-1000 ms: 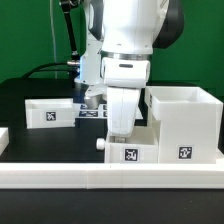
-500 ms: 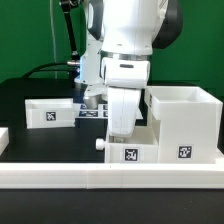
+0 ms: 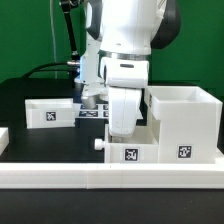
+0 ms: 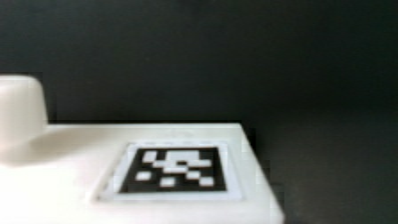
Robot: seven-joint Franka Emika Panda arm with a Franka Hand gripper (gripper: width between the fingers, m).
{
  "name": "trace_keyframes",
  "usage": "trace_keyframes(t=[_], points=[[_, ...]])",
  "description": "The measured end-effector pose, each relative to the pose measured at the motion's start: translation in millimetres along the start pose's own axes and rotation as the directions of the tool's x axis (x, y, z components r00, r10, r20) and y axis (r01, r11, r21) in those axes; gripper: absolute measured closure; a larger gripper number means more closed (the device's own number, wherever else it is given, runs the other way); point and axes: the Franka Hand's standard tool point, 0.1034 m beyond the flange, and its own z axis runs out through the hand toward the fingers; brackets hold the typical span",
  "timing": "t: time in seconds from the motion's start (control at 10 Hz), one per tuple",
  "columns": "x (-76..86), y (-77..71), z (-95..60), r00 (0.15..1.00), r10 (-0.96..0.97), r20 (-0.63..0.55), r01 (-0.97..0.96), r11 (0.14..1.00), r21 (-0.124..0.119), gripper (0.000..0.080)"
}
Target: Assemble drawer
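Observation:
A small white knobbed tray with a tag on its front stands against the front border bar, touching the large white cube-like housing on the exterior view's right. My gripper is lowered onto this tray, and its fingertips are hidden by the hand and the tray wall. The wrist view shows the tray's tagged face and its round knob close up, with no fingers in the picture. A second tray sits apart on the exterior view's left.
A long low white border bar runs along the front. The marker board lies flat behind the arm. Another white piece shows at the exterior view's left edge. Cables hang at the back.

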Motion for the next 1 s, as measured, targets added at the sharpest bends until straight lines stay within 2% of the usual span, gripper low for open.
trace_keyframes(t=[0.2,0.3,1.0], points=[[-0.5,-0.8,-1.0,1.000,0.008,0.005,-0.008,1.000,0.010,0.0757],[-1.7,-2.5,-0.3,1.000,0.008,0.010,-0.009,1.000,0.028,0.0757],[1.2,-2.1,-0.1,1.000,0.016,0.009,-0.016,0.999,0.029,0.0757]])
